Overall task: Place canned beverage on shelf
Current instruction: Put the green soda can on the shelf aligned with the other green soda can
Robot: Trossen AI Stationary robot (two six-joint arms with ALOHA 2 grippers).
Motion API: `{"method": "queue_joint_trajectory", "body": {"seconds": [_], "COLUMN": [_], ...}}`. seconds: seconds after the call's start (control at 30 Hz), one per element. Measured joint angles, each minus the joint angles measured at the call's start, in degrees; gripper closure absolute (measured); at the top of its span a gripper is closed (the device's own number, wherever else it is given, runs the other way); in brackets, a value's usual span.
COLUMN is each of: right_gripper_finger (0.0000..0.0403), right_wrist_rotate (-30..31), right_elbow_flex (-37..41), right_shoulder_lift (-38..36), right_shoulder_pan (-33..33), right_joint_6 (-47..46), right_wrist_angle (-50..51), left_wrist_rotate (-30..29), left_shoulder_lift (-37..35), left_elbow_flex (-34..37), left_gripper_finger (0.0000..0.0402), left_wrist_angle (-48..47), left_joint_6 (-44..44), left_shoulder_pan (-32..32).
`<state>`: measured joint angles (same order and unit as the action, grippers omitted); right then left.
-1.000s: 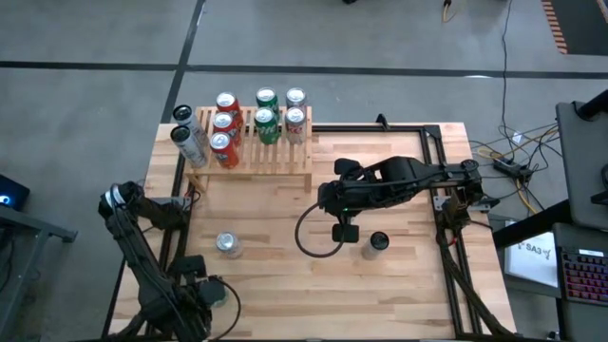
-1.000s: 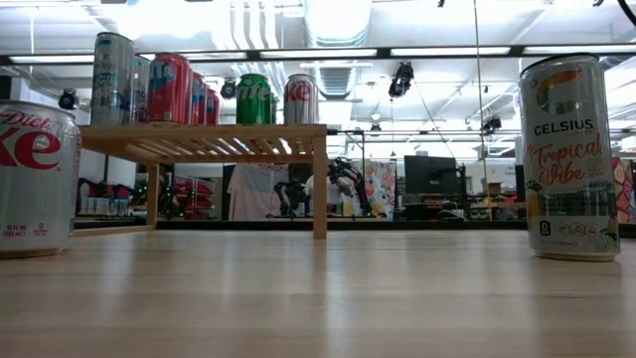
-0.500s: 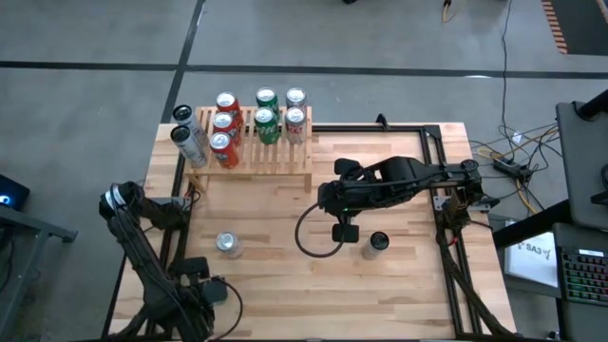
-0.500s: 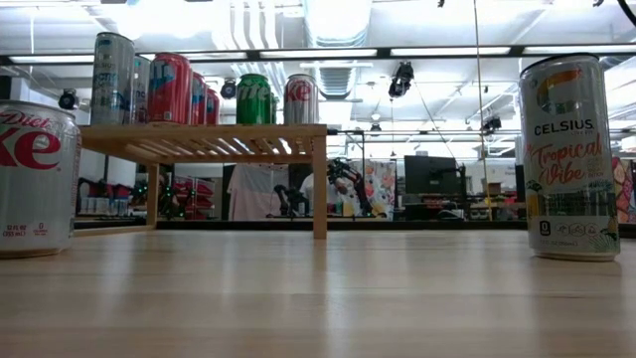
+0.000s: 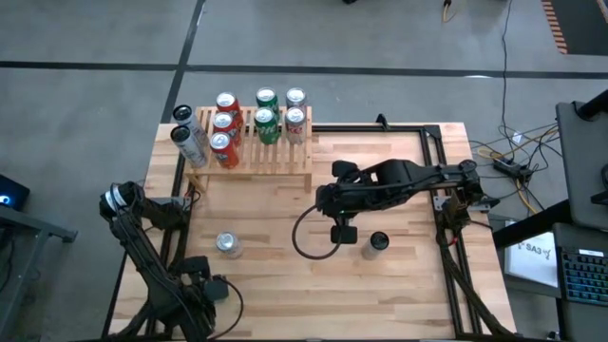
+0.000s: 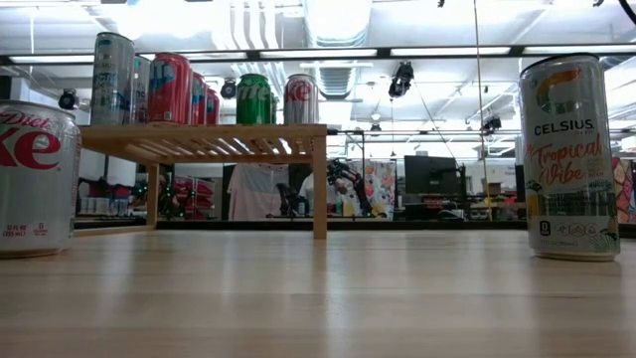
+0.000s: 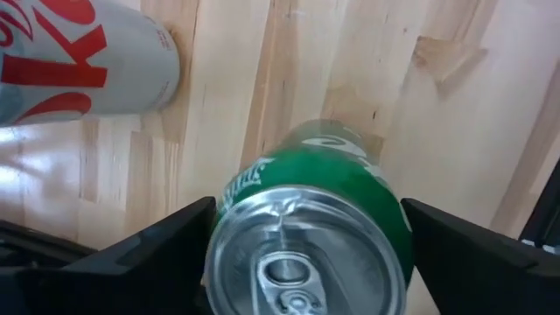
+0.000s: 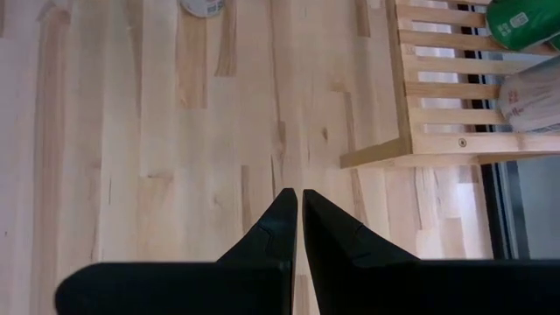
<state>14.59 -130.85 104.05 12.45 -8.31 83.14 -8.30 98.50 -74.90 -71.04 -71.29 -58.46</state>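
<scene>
Seven cans stand on the shelf (image 5: 271,152) at the counter's (image 5: 399,285) far left: three red (image 5: 225,123), two green (image 5: 267,112), two silver-red (image 5: 295,107). Two tall silver cans (image 5: 189,134) also stand on its left end. Near the front left corner, the left gripper (image 7: 302,241) straddles a green can (image 7: 311,236) with fingers spread, a Diet Coke can (image 5: 228,244) nearby. Mid-counter, the right gripper (image 8: 292,219) hovers closed beside a Celsius can (image 5: 378,242).

My left gripper (image 5: 211,293) sank a touch toward the table, fingers just starting to ease inward around the green can (image 7: 308,229).
</scene>
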Motion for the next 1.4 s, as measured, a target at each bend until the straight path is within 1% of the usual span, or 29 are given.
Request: {"method": "queue_joint_trajectory", "body": {"seconds": [0.17, 0.27, 0.37, 0.47, 0.53, 0.63, 0.73, 0.87, 1.03, 1.23, 1.4], "right_gripper_finger": [0.039, 0.039, 0.039, 0.039, 0.039, 0.039, 0.039, 0.039, 0.039, 0.039, 0.039], "right_wrist_rotate": [0.0, 0.0, -0.01, -0.07, -1.05, -3.93, -4.84, -6.03, -6.08, -7.86, -8.17], "right_elbow_flex": [1.21, 1.54, 1.54, 1.54, 1.54, 1.54, 1.54, 1.54, 1.54, 1.54, 1.54], "right_shoulder_lift": [0.0, 0.0, 0.0, 0.0, 0.0, 0.0, 0.0, -0.38, -1.98, -5.26, -7.37], "right_shoulder_pan": [0.0, 0.0, 0.0, 0.0, 0.0, 0.0, 0.04, 0.02, 0.0, 0.0, 0.0], "right_joint_6": [0.26, 1.1, 1.75, 2.16, 2.22, 2.47, 3.07, 3.15, 3.45, 3.91, 3.78], "right_wrist_angle": [-0.38, -0.59, -0.76, -0.73, -0.5, 0.72, 2.61, 5.28, 6.78, 6.86, 6.82], "left_wrist_rotate": [0.25, 0.42, 0.41, 0.17, -0.99, -4.3, -8.67, -14.21, -16.68, -16.61, -16.25], "left_shoulder_lift": [-0.02, 0.07, 0.07, 0.07, 0.07, 0.07, 0.05, -0.95, -2.19, -3.35, -3.3], "left_elbow_flex": [-0.2, -1.26, -3.98, -8.15, -12.0, -18.5, -24.97, -30.53, -35.73, -41.31, -47.95], "left_gripper_finger": [0.0114, 0.0114, 0.0114, 0.0114, 0.0114, 0.0114, 0.0114, 0.0114, 0.0114, 0.0114, 0.0114], "left_wrist_angle": [-0.41, -0.55, -1.91, -6.12, -9.31, -13.83, -19.3, -18.62, -18.99, -19.09, -18.97], "left_joint_6": [-0.01, 0.0, 0.01, -0.04, -0.22, -0.15, 1.35, 9.18, 23.97, 45.02, 60.89], "left_shoulder_pan": [0.07, 0.07, 0.07, 0.26, 0.59, 1.55, 2.95, 6.37, 13.83, 24.94, 37.54]}}
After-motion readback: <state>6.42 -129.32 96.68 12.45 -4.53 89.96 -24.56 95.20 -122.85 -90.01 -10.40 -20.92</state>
